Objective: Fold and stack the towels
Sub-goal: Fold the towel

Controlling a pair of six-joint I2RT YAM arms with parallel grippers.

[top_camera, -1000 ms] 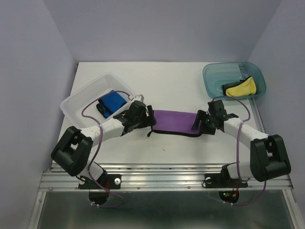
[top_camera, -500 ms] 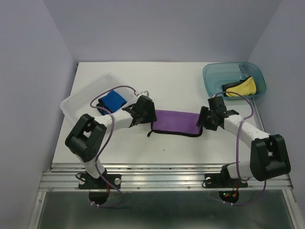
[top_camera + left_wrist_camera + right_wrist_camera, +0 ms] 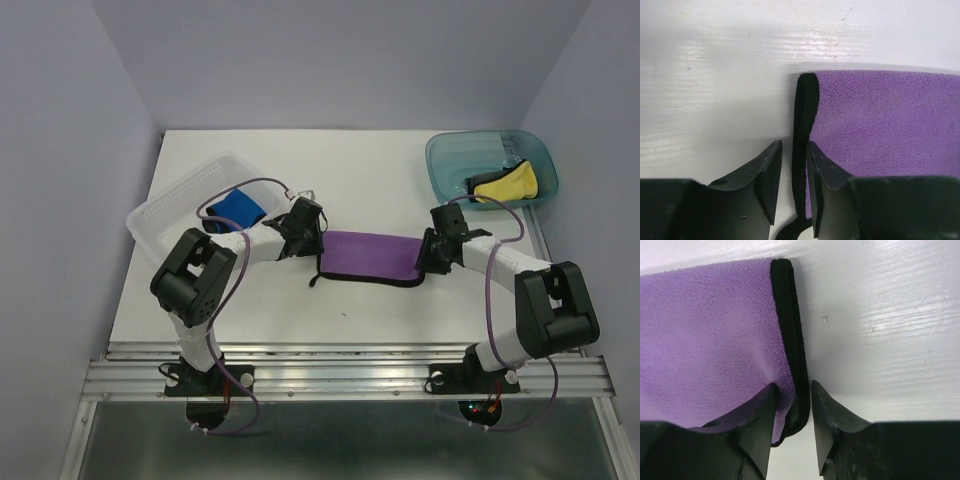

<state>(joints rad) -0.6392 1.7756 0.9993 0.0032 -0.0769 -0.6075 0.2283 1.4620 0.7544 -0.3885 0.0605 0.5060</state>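
Two black wedge fingers of the left tool (image 3: 792,150) straddle the purple towel (image 3: 880,120) at its rolled black hem, narrowly parted; the right tool (image 3: 793,387) straddles the opposite hem. Pinching or not, I cannot tell. Fuzzy cloth lies flat on the white desk (image 3: 715,90).

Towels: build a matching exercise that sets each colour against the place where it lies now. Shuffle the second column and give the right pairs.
Column one
1. purple towel
2. blue towel
3. yellow towel

Column two
A. in the teal tub at the far right corner
B. flat on the white table, outside both containers
C. in the clear tray at the left

Pairs: 1-B, 2-C, 3-A
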